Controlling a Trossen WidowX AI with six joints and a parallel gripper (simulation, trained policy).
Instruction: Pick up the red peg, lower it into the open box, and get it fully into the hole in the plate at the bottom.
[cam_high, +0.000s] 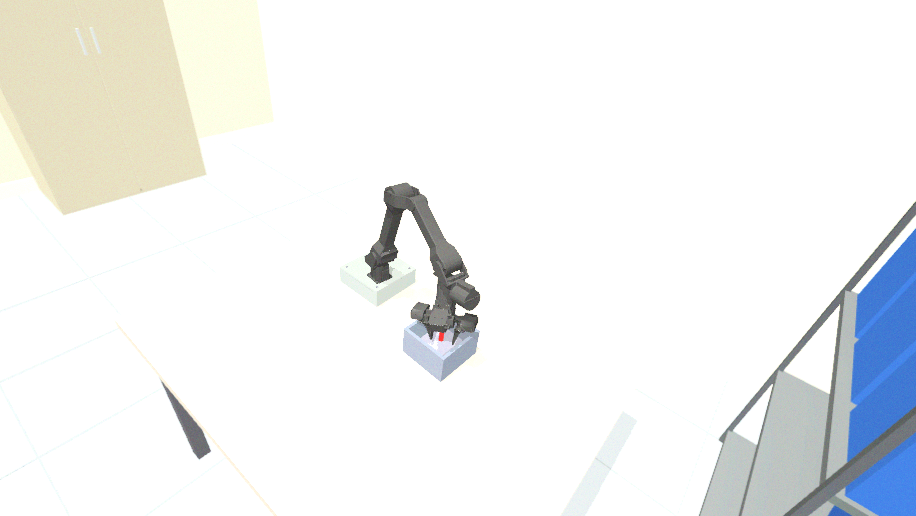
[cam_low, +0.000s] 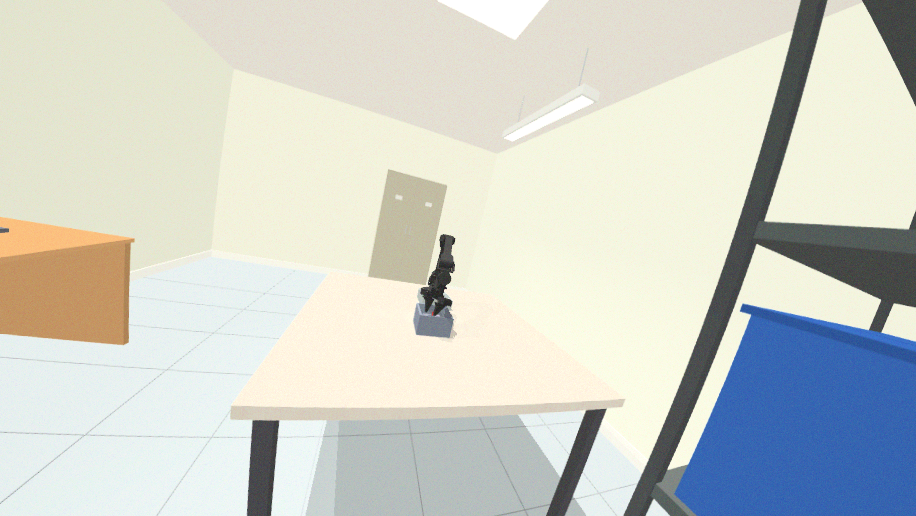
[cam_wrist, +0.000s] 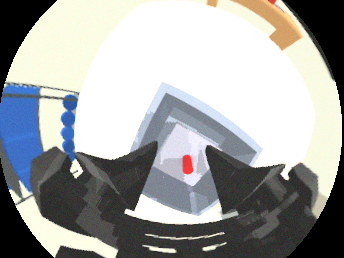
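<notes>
The red peg (cam_high: 441, 336) (cam_wrist: 187, 164) is inside the open blue-grey box (cam_high: 424, 354) (cam_low: 433, 325) (cam_wrist: 200, 112), over the pale plate (cam_wrist: 175, 142) at its bottom. In the wrist view the peg looks short, seen nearly end-on and close to upright. No bare hole shows; whether the peg's lower end is in it, and how deep, I cannot tell. My gripper (cam_high: 442, 341) (cam_low: 431, 313) (cam_wrist: 182, 146) is open, its fingertips reaching into the box on either side of the peg, with gaps between fingers and peg.
The box walls stand close around my fingers. The arm's pale base block (cam_high: 363, 283) is behind the box. The box stands on a light table (cam_low: 384, 378). A grey rack with blue bins (cam_low: 794, 410) is at the right, and a wooden cabinet (cam_high: 102, 96) stands at the back left.
</notes>
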